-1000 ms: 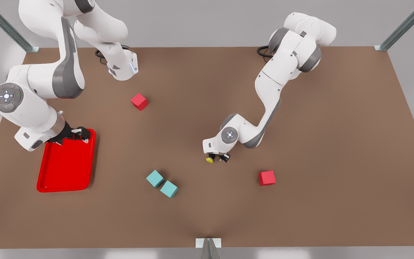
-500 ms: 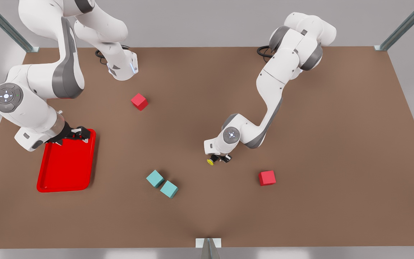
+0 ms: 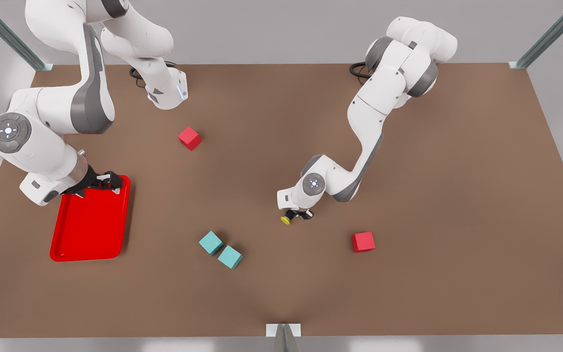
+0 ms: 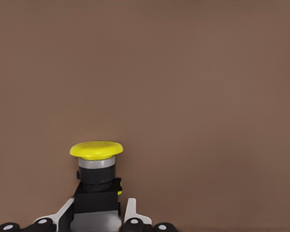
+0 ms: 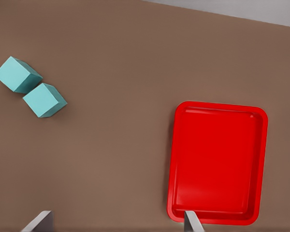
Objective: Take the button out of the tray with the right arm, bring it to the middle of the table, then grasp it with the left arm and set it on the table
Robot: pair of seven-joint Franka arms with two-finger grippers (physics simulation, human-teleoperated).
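Right gripper [image 3: 108, 182], at the front view's left, hangs over the far end of the red tray [image 3: 88, 230] with its fingers [image 5: 192, 223] spread apart and nothing between them; in the right wrist view the tray [image 5: 217, 164] lies bare on the brown worktop [image 5: 111, 159], with two teal cubes [image 5: 31, 87] touching corner to corner well off to one side. Moving toward the middle of the front view, a red cube [image 3: 189, 138] sits in the upper centre-left, and the teal cubes [image 3: 220, 250] sit side by side lower down. Just right of centre, the left gripper [image 3: 298, 215] reaches low over the worktop [image 3: 457, 171], clamped on the dark body of the yellow-capped button [image 3: 286, 220]. The left wrist view shows the button [image 4: 96, 166] with its black base between the left gripper's fingers [image 4: 130, 212] and its cap pointing away from them. Farther toward the front view's right, a second red cube [image 3: 363, 241] rests alone.
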